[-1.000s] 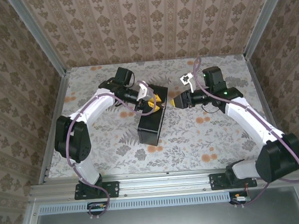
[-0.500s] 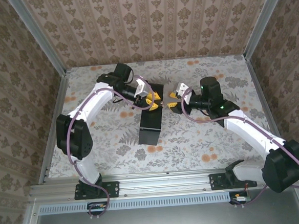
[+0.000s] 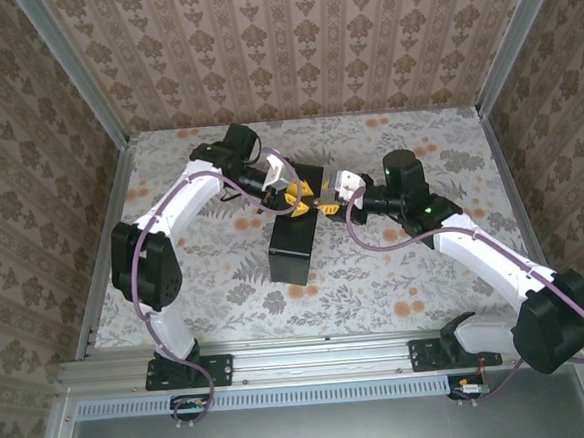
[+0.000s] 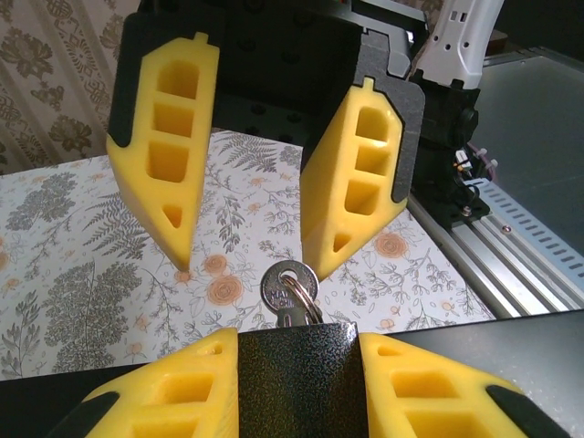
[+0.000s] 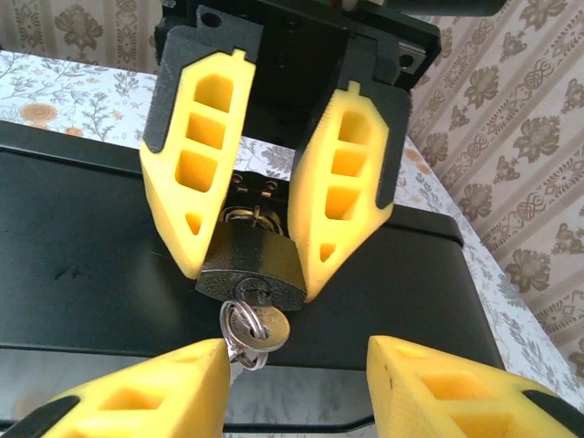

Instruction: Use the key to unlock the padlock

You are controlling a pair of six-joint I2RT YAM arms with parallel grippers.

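Padlock [image 5: 253,265], centre of the right wrist view, is clamped between the left claw's [image 5: 246,278] 2 fingers, with the black box [image 5: 82,237] behind. Its shackle is mostly hidden. The key [image 5: 255,327] sticks from its keyhole, blade unseen, between the right claw's [image 5: 297,347] parted fingers.

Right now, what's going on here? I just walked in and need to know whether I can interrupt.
The left gripper is clamped on the padlock, holding it by the black box. The key sits in the keyhole with its ring hanging. The right gripper has open jaws around the key's head but is not pinching it. I cannot tell whether the lock has been turned.
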